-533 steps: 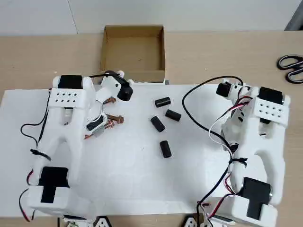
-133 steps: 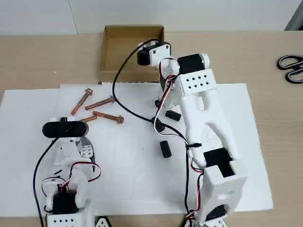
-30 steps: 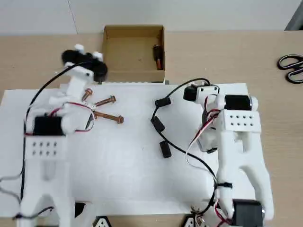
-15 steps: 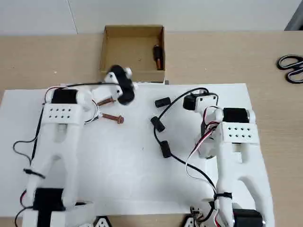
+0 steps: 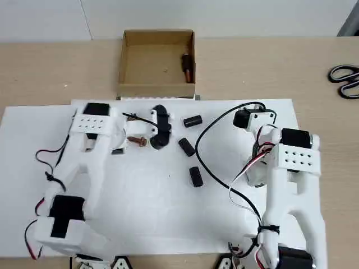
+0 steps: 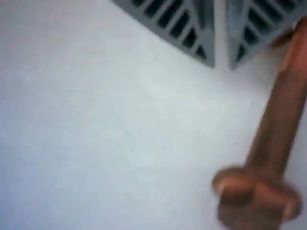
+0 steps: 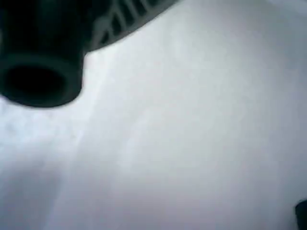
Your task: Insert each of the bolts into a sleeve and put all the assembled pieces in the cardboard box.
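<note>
One copper bolt inside a black sleeve [image 5: 186,64] lies in the cardboard box [image 5: 134,87]. Three black sleeves [image 5: 192,120] [image 5: 187,147] [image 5: 195,176] lie on the white paper. A loose copper bolt [image 5: 137,140] [image 6: 271,139] rests on the paper, its shaft running alongside my left gripper [image 5: 119,148] [image 6: 219,61]. That gripper's grey ribbed fingers [image 6: 168,19] are shut, with nothing between them. My right gripper [image 5: 257,175] hangs low over the paper at the right. In the right wrist view a black hollow cylinder [image 7: 41,62] shows close by; whether it is held is unclear.
The white paper [image 5: 168,218] covers the table's middle, with bare room in its front half. Scissors [image 5: 345,78] lie at the far right. Black cables [image 5: 213,162] trail across the paper near the sleeves. The left arm [image 5: 92,145] covers the spot where other bolts lay.
My left arm has swung from beside the box down over the bolts, leaving two bolts showing. My right arm has drawn back to the right. The sleeves have not moved.
</note>
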